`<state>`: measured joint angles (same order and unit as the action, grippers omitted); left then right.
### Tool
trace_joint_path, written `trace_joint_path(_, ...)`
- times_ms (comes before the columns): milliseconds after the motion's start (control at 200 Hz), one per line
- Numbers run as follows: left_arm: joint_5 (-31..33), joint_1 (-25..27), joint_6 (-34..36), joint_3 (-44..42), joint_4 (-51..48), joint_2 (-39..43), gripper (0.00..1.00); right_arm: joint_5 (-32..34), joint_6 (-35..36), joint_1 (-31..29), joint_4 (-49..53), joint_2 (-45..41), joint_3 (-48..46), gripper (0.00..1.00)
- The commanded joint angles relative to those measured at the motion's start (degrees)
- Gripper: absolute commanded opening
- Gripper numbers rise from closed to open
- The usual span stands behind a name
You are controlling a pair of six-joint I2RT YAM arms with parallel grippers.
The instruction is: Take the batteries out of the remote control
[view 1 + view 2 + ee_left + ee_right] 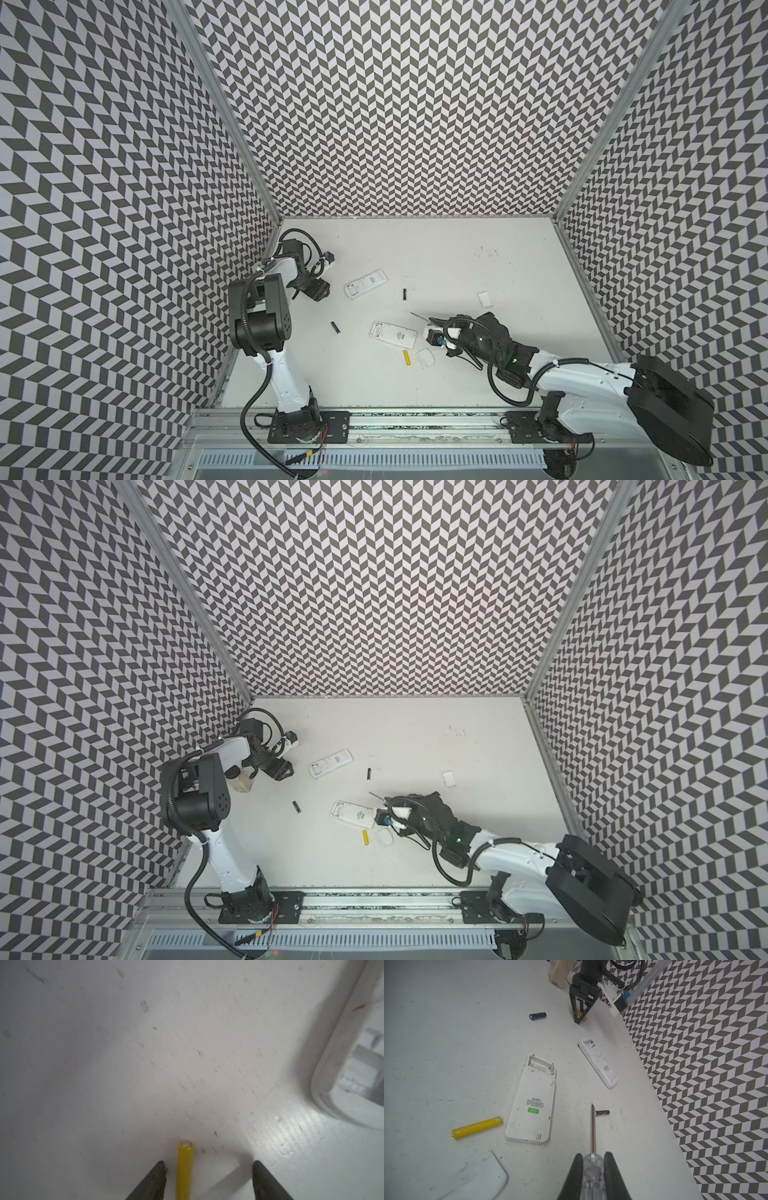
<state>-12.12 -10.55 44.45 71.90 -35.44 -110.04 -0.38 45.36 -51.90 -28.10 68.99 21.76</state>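
Two white remotes lie back-up with their battery bays uncovered, one far [365, 284] [599, 1064] and one near [393, 334] [532, 1101]. Two black batteries [404, 294] [335, 327] and a yellow battery [407, 357] [476, 1128] lie loose on the table. My left gripper [208, 1164] [321, 292] stands open low over the table, with another yellow battery [185, 1169] lying between its fingers, close to one and apart from the other. My right gripper [592, 1156] [434, 321] is shut on the clear handle of a screwdriver [592, 1126], right of the near remote.
A clear battery cover [424, 357] [473, 1176] lies by the loose yellow battery, and a white cover [483, 298] sits at the right. A beige-filled clear container [241, 783] stands behind the left arm. Patterned walls enclose the table on three sides.
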Motion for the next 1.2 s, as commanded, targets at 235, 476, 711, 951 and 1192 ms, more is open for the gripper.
trace_joint_path(235, 1.7, -0.1, -1.0, 0.9, -3.6, -1.4, 0.65, 1.7, -1.1, 0.8, -1.9, -1.0, -0.1, 0.0)
trace_joint_path(476, 2.1, 0.8, -1.7, 1.4, -2.0, -0.7, 0.71, 3.6, -6.7, 2.0, -2.8, -0.4, 0.4, 0.0)
trace_joint_path(711, 5.7, 6.3, -4.4, 3.4, 7.5, 3.9, 0.84, 12.9, -22.2, 5.5, -1.8, 2.3, 4.0, 0.01)
trace_joint_path(951, 3.6, 11.9, -14.6, 5.7, 18.1, 10.3, 0.89, 20.1, -35.5, 9.5, 5.6, 8.9, 10.6, 0.01)
trace_joint_path(1192, -2.1, 15.4, -27.9, 0.7, 24.5, 15.5, 1.0, 16.6, -45.3, 14.6, 12.9, 13.8, 16.0, 0.0)
